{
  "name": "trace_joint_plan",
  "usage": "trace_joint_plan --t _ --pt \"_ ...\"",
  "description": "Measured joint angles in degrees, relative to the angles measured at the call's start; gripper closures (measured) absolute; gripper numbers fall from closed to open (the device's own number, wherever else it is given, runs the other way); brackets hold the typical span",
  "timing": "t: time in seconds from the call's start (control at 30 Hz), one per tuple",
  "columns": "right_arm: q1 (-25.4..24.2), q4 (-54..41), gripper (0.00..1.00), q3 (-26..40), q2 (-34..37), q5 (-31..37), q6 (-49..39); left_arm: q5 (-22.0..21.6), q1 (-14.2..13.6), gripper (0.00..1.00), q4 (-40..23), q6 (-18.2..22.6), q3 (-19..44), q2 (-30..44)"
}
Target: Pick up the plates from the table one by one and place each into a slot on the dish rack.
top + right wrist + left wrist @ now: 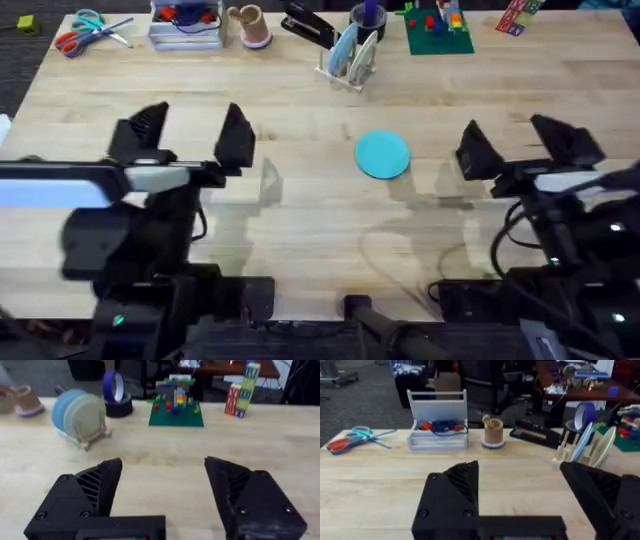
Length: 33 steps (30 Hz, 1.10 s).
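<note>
**A:** Well, can you read any brand or label from where you sit?

**B:** No. The tall printed boxes point(241, 390) at the upper right of the right wrist view carry markings, but you cannot make out a letter of them. Nothing else has writing you could read.

**A:** Then tell me where your plates are.

**B:** One turquoise plate point(382, 155) lies flat on the table point(300, 230), just right of centre in the overhead view, between the two arms and touched by neither. Two more plates point(352, 50) stand on edge in the dish rack point(345, 72) at the top centre: a light blue one and a whitish one beside it.

**A:** And your grippers?

**B:** Your left gripper point(193, 135) hangs at the left of the overhead view with its black fingers spread wide, holding nothing. Your right gripper point(520, 140), at the right, is just as wide and empty.

**A:** What about the surface and the room?

**B:** Pale wooden planks, with clutter only along the far edge: scissors point(88, 30) with orange and teal handles at the upper left, a whitish box point(185, 28), a small wooden cup point(250, 25), a black stapler point(308, 28), a roll of blue tape point(114, 385), and a green baseplate point(438, 32) with coloured bricks. Behind the table you see grey carpet, dark chairs and another desk.
</note>
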Motion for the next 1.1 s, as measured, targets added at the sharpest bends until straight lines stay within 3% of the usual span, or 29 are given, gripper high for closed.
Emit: trace_joint_plan --t 0.23,0.43,0.8,1.1 --pt "0.0 -0.6 0.007 10.8 2.3 1.4 0.0 0.0 0.0 0.007 -6.8 -0.2 10.5 1.5" --pt "0.0 -1.6 0.007 19.9 10.7 1.8 0.0 0.1 0.0 0.007 -13.1 -0.2 21.3 9.5" --pt "0.0 -28.0 0.007 41.2 31.3 1.7 0.0 0.1 0.0 0.007 -35.6 -0.4 45.1 32.9" --pt "0.0 -42.8 0.007 50.8 46.6 1.7 0.0 0.7 0.0 0.007 -52.6 -0.4 60.8 52.0"
